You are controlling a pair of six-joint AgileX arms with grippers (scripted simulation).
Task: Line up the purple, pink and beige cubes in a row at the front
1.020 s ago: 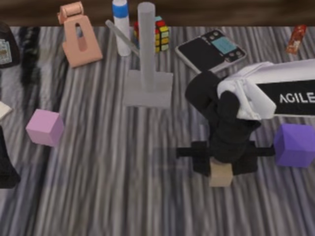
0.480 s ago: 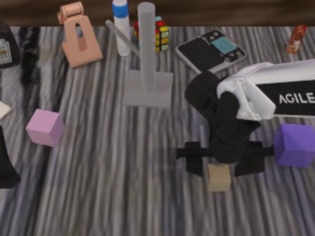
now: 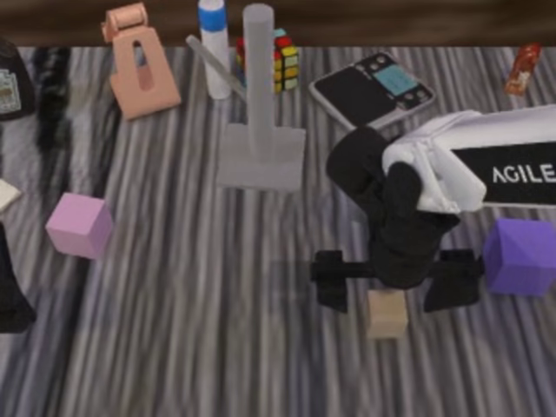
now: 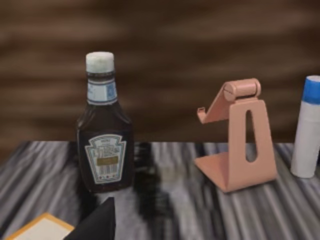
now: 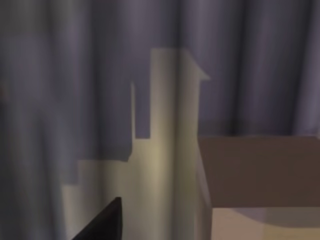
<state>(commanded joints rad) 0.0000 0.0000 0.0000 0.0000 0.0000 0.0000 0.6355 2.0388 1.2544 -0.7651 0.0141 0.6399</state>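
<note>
The smallest, tan-beige cube [image 3: 387, 314] rests on the table near the front, right of centre. My right gripper [image 3: 391, 285] hangs just above and behind it, open, its black fingers [image 3: 332, 282] spread wide on either side without touching it. In the right wrist view the beige cube [image 5: 265, 200] fills the corner beside one dark fingertip [image 5: 107, 222]. The large violet-purple cube [image 3: 519, 256] sits just right of that gripper. The lilac-pink cube [image 3: 78, 226] lies far left. My left gripper [image 3: 10, 300] stays parked at the left edge, open.
Along the back stand a salmon phone stand [image 3: 139, 74], a white bottle with a blue cap [image 3: 214, 43], a multicoloured puzzle cube [image 3: 280, 59], a grey post on a base [image 3: 259, 143], a flat black device [image 3: 372, 87] and a sauce bottle [image 4: 104, 135].
My right gripper's fingers have spread apart and let go of the beige cube, which now stands free on the table. The left arm has not moved.
</note>
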